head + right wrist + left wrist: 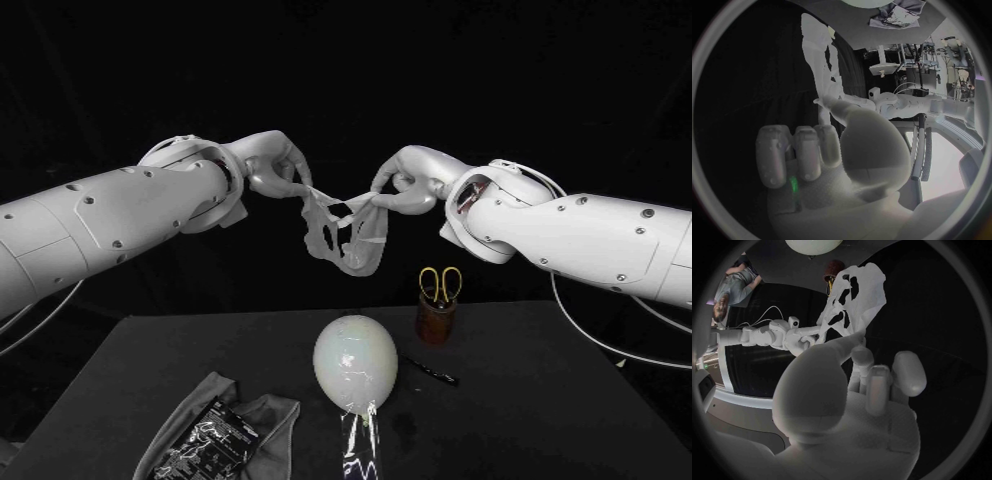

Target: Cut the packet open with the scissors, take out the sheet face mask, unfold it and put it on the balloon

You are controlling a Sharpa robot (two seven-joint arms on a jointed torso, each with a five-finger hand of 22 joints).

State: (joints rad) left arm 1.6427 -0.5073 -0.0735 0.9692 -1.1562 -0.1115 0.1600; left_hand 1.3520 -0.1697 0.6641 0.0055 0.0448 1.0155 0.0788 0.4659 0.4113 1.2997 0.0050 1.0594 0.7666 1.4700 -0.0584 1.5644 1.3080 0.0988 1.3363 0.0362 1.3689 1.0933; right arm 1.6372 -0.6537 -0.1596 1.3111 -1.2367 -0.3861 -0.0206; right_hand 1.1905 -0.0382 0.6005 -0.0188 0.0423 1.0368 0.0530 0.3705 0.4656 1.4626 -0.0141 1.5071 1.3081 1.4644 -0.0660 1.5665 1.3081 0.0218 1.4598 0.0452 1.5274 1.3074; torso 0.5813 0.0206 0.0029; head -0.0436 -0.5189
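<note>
The white sheet face mask [343, 232] hangs unfolded in the air between my two hands, high above the table. My left hand [277, 170] pinches its one upper edge, and my right hand [401, 188] pinches the other. The left wrist view has the mask [851, 297] spread beyond my left hand [857, 375], with its eye and mouth holes showing. From the right wrist, the mask [817, 55] hangs past my right hand [826, 145]. The pale balloon [355, 362] stands on the table below the mask. The cut packet [214, 438] lies at the front left.
The scissors [440, 284] with yellow handles stand in a brown holder [436, 322] behind and to the right of the balloon. A small dark tool [431, 371] lies beside the balloon. A grey cloth [267, 415] lies under the packet.
</note>
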